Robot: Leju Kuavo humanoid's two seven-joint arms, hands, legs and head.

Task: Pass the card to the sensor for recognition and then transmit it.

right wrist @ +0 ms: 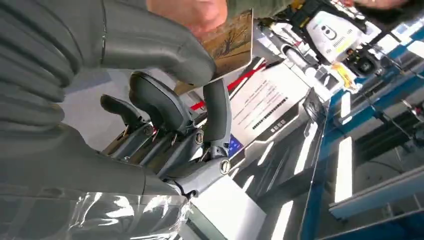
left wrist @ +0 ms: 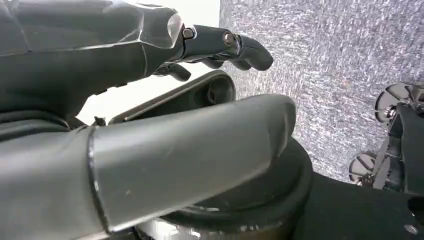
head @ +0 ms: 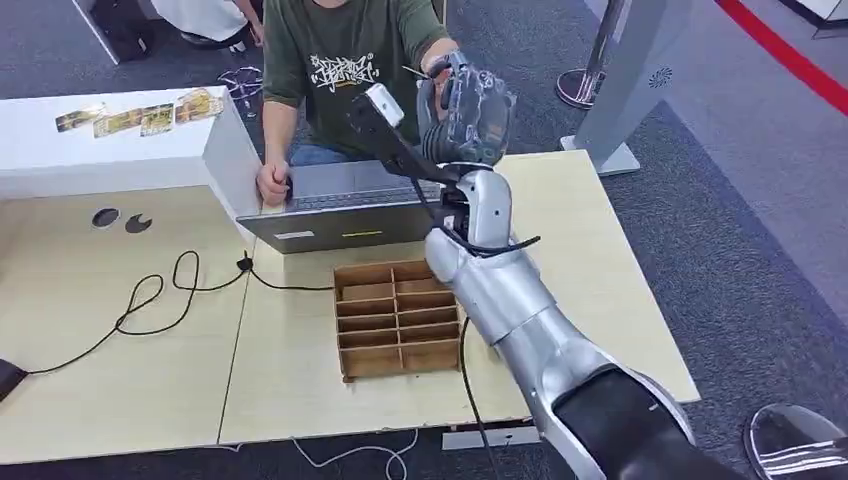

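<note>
The card [right wrist: 231, 44], printed with a tree picture, is pinched between the thick thumb and a dark finger of the right hand [right wrist: 165, 100]; the remaining fingers are curled below it. In the head view the right hand [head: 470, 105] is raised above the far edge of the table [head: 600, 260], in front of a seated person [head: 340, 70] in a green printed shirt, and the card itself cannot be made out there. A person's hand [right wrist: 192, 12] touches the upper edge of the card in the right wrist view.

The right wrist's black camera mount with its white head [head: 383, 103] juts out just beside the right hand, over the open laptop [head: 340, 215] at the far edge. The person's other hand [head: 272, 185] rests at the laptop's left corner.

A wooden compartment tray [head: 398, 318] sits at mid-table, near the laptop's front. A black cable [head: 150, 300] loops across the left half of the table. Several more cards [head: 140, 118] lie in a row on a white box [head: 120, 150] at the far left corner.

The left hand [left wrist: 165, 130] hangs over grey carpet [left wrist: 320, 65], its fingers [left wrist: 235, 47] loosely extended and apart, holding nothing
</note>
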